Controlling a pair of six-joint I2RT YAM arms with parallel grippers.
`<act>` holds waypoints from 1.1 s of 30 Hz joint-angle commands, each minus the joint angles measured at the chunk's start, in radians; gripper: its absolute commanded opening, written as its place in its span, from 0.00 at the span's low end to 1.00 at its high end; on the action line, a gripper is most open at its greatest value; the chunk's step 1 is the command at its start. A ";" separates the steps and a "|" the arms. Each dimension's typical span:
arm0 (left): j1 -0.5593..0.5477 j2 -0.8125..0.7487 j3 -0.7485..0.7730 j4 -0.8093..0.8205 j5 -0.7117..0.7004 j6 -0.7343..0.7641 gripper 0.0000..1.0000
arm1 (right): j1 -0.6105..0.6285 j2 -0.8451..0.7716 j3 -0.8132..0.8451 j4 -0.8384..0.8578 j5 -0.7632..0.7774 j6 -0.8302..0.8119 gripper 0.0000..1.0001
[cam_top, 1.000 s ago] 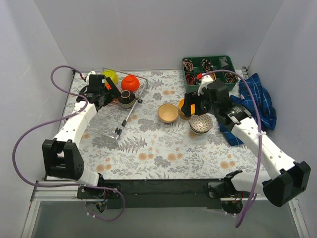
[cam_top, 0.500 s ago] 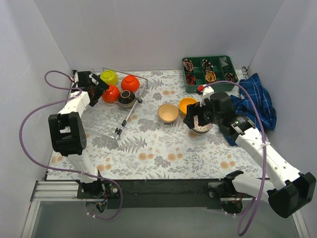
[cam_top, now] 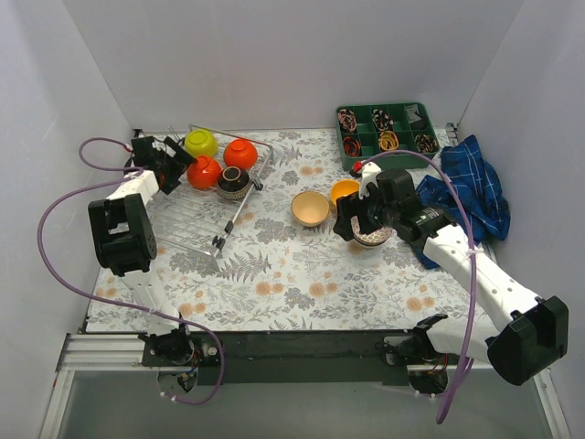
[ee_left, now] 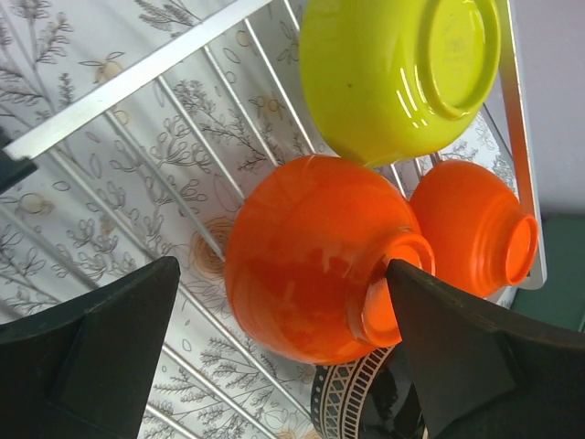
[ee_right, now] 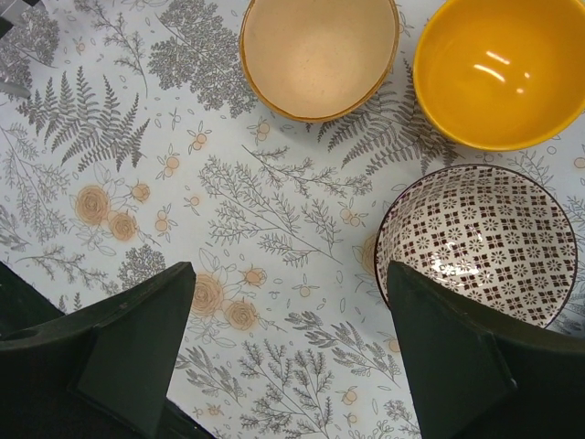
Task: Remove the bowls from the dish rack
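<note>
Left tool [ee_left: 281, 279] and right tool [ee_right: 291, 274] wide open

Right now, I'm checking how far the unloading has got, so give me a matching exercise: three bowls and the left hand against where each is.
1 lime green bowl
2 beige bowl
3 patterned bowl
4 left hand

A on the table, by the right hand
B open, astride a red-orange bowl
C in the dish rack, base showing
D on the table, between rack and yellow-orange bowl

Pairs: 1-C, 2-D, 3-A, 4-B
</note>
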State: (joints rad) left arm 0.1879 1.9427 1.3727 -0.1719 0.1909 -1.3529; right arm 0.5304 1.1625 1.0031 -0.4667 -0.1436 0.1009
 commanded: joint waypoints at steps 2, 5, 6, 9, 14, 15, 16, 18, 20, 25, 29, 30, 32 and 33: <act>-0.002 -0.004 0.032 0.041 0.091 -0.002 0.98 | 0.000 0.011 0.032 0.040 -0.039 -0.015 0.93; -0.002 -0.034 0.022 0.041 0.075 -0.005 0.98 | 0.000 0.011 0.034 0.039 -0.037 -0.015 0.93; -0.002 -0.034 0.011 0.041 0.070 -0.005 0.98 | 0.000 0.011 0.034 0.039 -0.036 -0.015 0.93; -0.001 -0.010 0.015 0.019 0.077 -0.003 0.98 | 0.000 0.009 0.035 0.040 -0.031 -0.015 0.93; -0.002 0.033 0.014 0.025 0.087 -0.006 0.98 | 0.000 0.009 0.029 0.040 -0.033 -0.013 0.93; -0.001 0.038 0.012 0.031 0.091 -0.008 0.98 | 0.000 0.009 0.028 0.040 -0.033 -0.015 0.93; -0.001 0.042 0.012 0.032 0.099 -0.011 0.98 | 0.000 0.011 0.023 0.040 -0.034 -0.015 0.93; -0.001 0.058 0.014 0.037 0.110 -0.015 0.98 | 0.000 0.006 0.019 0.040 -0.037 -0.015 0.93; -0.002 0.067 0.009 0.040 0.114 -0.021 0.98 | 0.000 0.003 0.012 0.045 -0.042 -0.017 0.93; -0.002 0.082 -0.012 0.048 0.110 -0.041 0.98 | 0.000 -0.003 0.009 0.046 -0.056 -0.017 0.93; -0.001 0.079 -0.037 0.040 0.108 -0.068 0.98 | 0.000 -0.009 0.008 0.048 -0.062 -0.017 0.92; -0.001 0.073 -0.052 0.041 0.098 -0.077 0.98 | 0.000 -0.011 0.006 0.048 -0.062 -0.017 0.92; -0.001 0.067 -0.064 0.041 0.096 -0.089 0.98 | 0.000 -0.014 0.005 0.051 -0.056 -0.017 0.92; -0.001 0.064 -0.070 0.040 0.107 -0.095 0.98 | 0.000 -0.017 0.003 0.050 -0.057 -0.015 0.92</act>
State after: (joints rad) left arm 0.1925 1.9945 1.3540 -0.0765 0.3122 -1.4319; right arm 0.5304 1.1728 1.0035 -0.4606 -0.1871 0.0990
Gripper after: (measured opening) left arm 0.983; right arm 0.925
